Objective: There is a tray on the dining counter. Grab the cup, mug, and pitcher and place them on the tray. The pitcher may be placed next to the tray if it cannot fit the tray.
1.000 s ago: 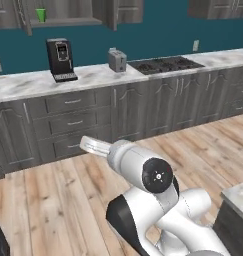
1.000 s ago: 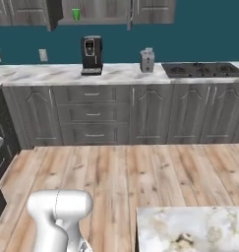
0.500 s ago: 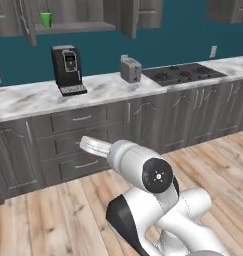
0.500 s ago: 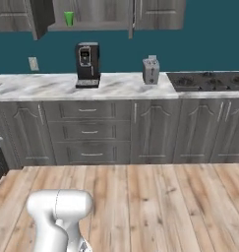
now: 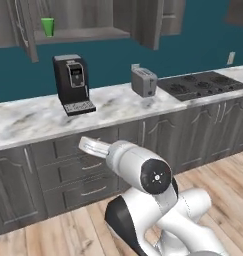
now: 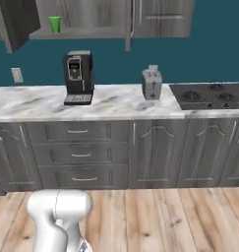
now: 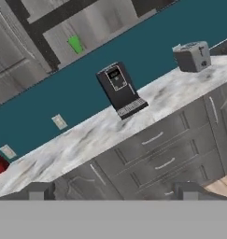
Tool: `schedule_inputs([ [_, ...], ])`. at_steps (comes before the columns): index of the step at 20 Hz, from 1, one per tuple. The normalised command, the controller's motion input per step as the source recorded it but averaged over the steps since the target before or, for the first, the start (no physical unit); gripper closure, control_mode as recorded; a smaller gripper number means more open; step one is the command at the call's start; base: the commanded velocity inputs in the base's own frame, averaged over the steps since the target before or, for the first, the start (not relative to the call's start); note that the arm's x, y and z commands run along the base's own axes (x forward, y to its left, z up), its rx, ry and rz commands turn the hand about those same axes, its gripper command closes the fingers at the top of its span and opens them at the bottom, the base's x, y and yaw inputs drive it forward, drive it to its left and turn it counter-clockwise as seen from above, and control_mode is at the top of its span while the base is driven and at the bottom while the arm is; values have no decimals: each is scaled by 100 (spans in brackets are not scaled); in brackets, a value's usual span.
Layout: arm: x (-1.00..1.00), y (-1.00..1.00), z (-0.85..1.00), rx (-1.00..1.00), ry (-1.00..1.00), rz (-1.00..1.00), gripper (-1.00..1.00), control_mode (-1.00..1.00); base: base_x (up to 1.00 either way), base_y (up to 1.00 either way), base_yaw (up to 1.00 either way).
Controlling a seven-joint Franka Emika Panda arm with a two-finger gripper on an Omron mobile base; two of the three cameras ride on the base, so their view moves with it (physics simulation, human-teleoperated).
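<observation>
The cup [image 5: 48,26] is sitting high on an open cabinet shelf [image 5: 83,35], above the coffee machine [image 5: 73,84]; a toaster [image 5: 143,81] is standing to the right. The gripper [image 7: 112,191] is gaping wide, empty, facing the worktop [image 5: 38,117].

Base + cams closer to worktop [image 5: 38,117]; coffee machine [image 5: 72,82], toaster [image 5: 144,81] larger in frame.

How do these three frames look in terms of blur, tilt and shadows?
Left base view: soft, low-detail render, the green cup blurry on its open cabinet shelf. Right base view: level, evenly lit, faint shadow under the toaster. Hand view: strongly rolled, so the worktop slants; the coffee machine stays readable.
</observation>
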Motion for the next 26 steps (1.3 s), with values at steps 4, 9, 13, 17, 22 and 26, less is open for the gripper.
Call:
schedule_inputs([
  [4,0,0,0,0,0,0,-100,100,100,-52,-6],
  [9,0,0,0,0,0,0,-100,100,100,3,-4],
  [13,0,0,0,0,0,0,-100,100,100,49,-3],
  [17,0,0,0,0,0,0,-100,100,99,45,0],
  [22,0,0,0,0,0,0,-100,100,63,29,-2],
  [26,23,1,49,0,41,-5,-100,-100,7,1,-1],
])
